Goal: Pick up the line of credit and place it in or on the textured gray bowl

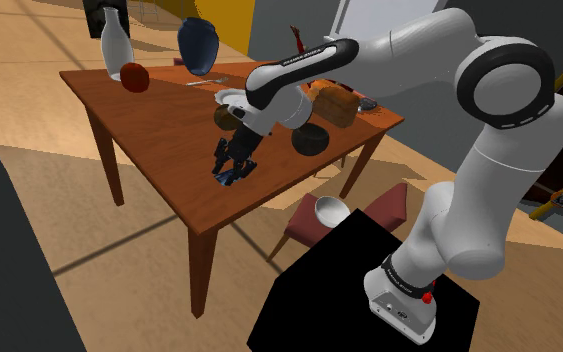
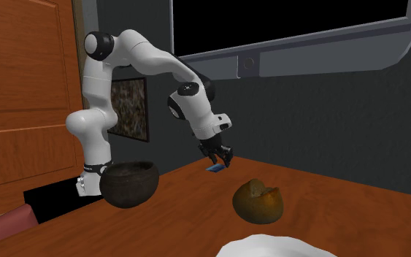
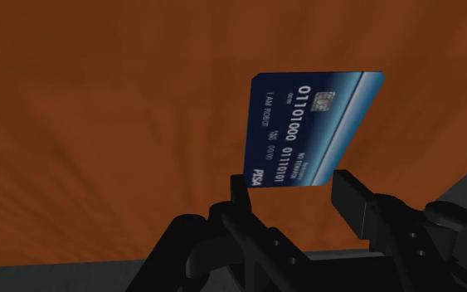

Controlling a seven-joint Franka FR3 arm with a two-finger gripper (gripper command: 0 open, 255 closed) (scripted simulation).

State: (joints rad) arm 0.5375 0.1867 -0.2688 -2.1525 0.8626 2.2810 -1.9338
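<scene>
My gripper (image 1: 235, 160) (image 2: 219, 156) (image 3: 294, 195) is shut on a dark blue credit card (image 1: 231, 178) (image 2: 214, 169) (image 3: 306, 128) by its lower edge. The card hangs tilted, a little above the brown wooden table (image 1: 159, 130) (image 2: 189, 212), near that table's front edge in the shoulder view. A dark, rough-surfaced bowl (image 1: 310, 139) (image 2: 129, 183) stands on the table to the shoulder view's right of the gripper, toward the arm's stand. In the second exterior view the bowl is left of the gripper.
A brown lumpy thing (image 1: 226, 117) (image 2: 256, 201) and a white plate (image 1: 231, 97) lie just behind the gripper. Farther back stand a white vase (image 1: 116, 43), a blue vase (image 1: 197, 45) and a red ball (image 1: 134, 77). A red chair (image 1: 369, 215) carries a white bowl (image 1: 331, 210).
</scene>
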